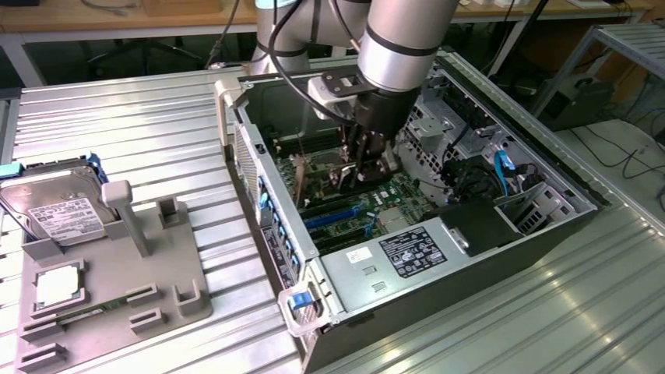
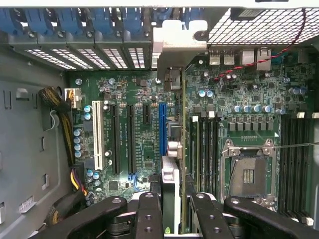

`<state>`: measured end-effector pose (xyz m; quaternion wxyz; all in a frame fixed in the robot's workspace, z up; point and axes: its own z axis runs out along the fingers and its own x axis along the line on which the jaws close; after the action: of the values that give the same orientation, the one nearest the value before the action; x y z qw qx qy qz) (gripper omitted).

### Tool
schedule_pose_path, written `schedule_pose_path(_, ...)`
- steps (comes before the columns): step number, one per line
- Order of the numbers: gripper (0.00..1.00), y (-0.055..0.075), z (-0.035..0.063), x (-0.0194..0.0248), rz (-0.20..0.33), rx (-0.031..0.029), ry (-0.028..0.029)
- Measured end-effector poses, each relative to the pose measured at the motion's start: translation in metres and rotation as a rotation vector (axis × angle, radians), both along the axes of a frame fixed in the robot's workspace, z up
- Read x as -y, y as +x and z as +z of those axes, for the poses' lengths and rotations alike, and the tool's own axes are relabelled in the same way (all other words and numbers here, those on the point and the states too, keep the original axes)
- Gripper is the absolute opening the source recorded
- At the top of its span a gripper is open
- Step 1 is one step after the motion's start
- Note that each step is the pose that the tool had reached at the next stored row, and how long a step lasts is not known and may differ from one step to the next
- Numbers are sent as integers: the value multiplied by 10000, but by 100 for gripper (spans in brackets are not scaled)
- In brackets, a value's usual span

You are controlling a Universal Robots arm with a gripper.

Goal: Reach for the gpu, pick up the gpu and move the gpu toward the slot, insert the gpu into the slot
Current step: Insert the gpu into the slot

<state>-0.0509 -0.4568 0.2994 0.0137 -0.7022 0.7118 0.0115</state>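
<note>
My gripper (image 1: 366, 170) reaches down into the open computer case (image 1: 245, 148), over the green motherboard (image 2: 144, 99). Its two black fingers (image 2: 149, 215) are shut on the gpu (image 2: 182, 129), a thin dark card seen edge-on. The card's silver end bracket (image 2: 174, 47) lies against the case's rear openings. The gpu hangs just beside the slot (image 2: 163, 127), a long blue connector, on the side toward the black memory slots (image 2: 204, 144). Whether the card's edge touches the board I cannot tell.
A white connector (image 2: 97, 137) and black card connectors (image 2: 130, 137) lie beyond the blue one. The square silver processor socket (image 2: 247, 174) and a cable bundle (image 2: 60, 107) flank the area. Outside the case, a grey fixture (image 1: 135, 273) carries a silver hard drive (image 1: 58, 206) and a processor chip (image 1: 58, 284).
</note>
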Motion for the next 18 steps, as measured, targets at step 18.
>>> schedule_pose_path(18,27,-72,-176,31,-1,-1,0)
